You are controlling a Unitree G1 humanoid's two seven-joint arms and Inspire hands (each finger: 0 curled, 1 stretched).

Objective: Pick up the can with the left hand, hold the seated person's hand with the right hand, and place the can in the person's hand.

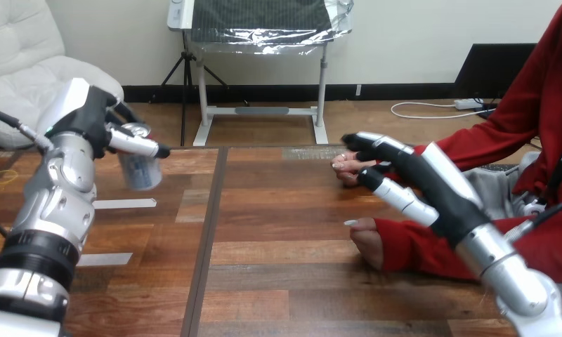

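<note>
My left hand point(95, 123) is shut on a silver can point(141, 174), with one finger lying across its upper part; the can is held clear of the wooden table point(278, 281) at the left. At the right, my right hand point(433, 186) is open, its fingers stretched leftward. Its fingertips point(359, 140) reach over the person's farther hand point(343, 167), which rests on the table; I cannot tell whether they touch. The person's nearer hand point(367, 239), in a red sleeve, lies on the table just below my right thumb.
Two white tape strips point(123, 203) point(104, 259) lie on the table under and near my left arm. A thin yellow ring point(3, 177) sits at the far left edge. A dark seam point(209, 239) runs down the tabletop.
</note>
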